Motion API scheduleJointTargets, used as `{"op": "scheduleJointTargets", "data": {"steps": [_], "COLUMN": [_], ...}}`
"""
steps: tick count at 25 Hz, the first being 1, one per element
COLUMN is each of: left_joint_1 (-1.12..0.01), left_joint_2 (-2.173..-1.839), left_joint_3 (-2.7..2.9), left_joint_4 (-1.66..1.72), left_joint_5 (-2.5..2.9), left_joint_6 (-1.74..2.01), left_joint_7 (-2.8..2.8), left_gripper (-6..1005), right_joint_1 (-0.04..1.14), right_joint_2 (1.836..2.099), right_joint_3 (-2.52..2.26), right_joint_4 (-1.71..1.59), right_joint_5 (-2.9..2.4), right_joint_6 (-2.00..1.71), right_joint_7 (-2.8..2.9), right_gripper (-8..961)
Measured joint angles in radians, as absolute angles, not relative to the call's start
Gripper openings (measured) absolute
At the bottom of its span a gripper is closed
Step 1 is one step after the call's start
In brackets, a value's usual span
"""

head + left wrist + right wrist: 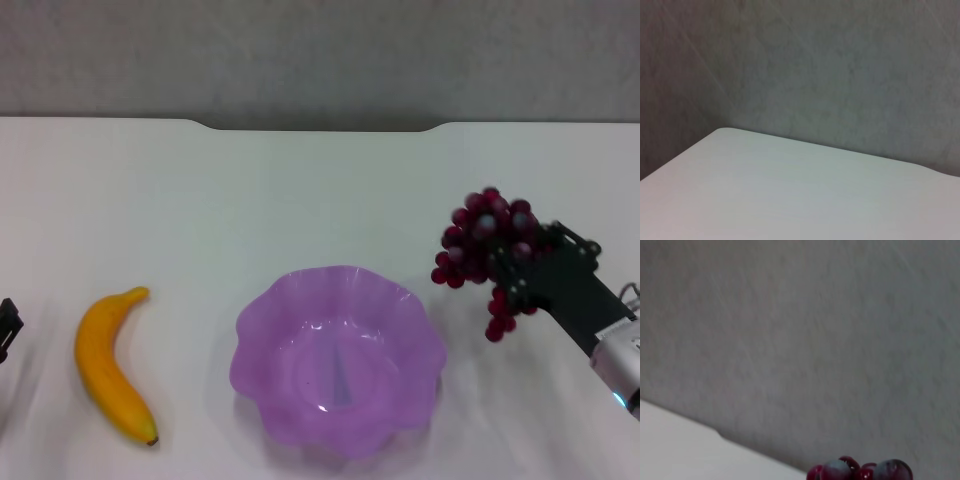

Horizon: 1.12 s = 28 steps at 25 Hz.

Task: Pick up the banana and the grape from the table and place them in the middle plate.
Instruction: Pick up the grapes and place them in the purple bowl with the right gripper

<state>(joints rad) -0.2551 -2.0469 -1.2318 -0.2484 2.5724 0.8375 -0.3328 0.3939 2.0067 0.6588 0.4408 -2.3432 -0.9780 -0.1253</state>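
**Grapes in the air, plate down to my left**

I'm holding the grapes point(484, 243) up off the desk point(320, 180) with my right jaws point(512, 262), pinching the bunch near its middle so that berries are bulging out above and a short string of them is dangling below. The shadow under it on the white surface is telling me, I judge, that the bunch is clear of the desk.

What the coming move is turning on: the purple plate point(338, 358) is lying to my left of the bunch and nearer to me, close by but not under it. The bunch is hanging just outside the plate's wavy rim, so I'm reckoning on a short carry leftward and back toward myself before letting go over the middle.

My right arm is reaching in from the right edge, forearm slanting up and away toward the wall, wrist pointing roughly at the far side. From the right wrist, only the tops of a few berries point(860, 471) are peeking in against the grey wall.

The banana point(110, 364) is lying on the desk well to the left of the plate, long axis running near to far with the dark tip toward me. My left jaws point(8, 327) are sitting at the left edge, nearer the banana; whether they're spread I cannot tell.
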Motion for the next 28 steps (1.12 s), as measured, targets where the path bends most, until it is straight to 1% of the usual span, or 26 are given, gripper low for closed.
{"op": "scheduleJointTargets", "data": {"steps": [6,10,23,28], "left_joint_1": [-0.252,-0.255,-0.269,-0.273], "left_joint_2": [-2.045,-2.045,-2.046,-2.048], "left_joint_3": [-1.233,-1.233,-1.233,-1.233], "left_joint_4": [-0.248,-0.248,-0.254,-0.255], "left_joint_5": [2.571,2.571,2.571,2.571], "left_joint_6": [0.838,0.839,0.838,0.838], "left_joint_7": [-0.333,-0.333,-0.332,-0.332], "left_gripper": [845,845,845,846], "right_joint_1": [0.365,0.367,0.393,0.424], "right_joint_2": [2.001,2.004,2.013,2.018], "right_joint_3": [0.727,0.757,0.686,0.639], "right_joint_4": [0.566,0.652,0.670,0.653], "right_joint_5": [-2.454,-2.553,-2.564,-2.558], "right_joint_6": [-0.990,-0.940,-0.824,-0.756], "right_joint_7": [-0.191,-0.187,-0.139,-0.109], "right_gripper": [426,425,420,418]}}
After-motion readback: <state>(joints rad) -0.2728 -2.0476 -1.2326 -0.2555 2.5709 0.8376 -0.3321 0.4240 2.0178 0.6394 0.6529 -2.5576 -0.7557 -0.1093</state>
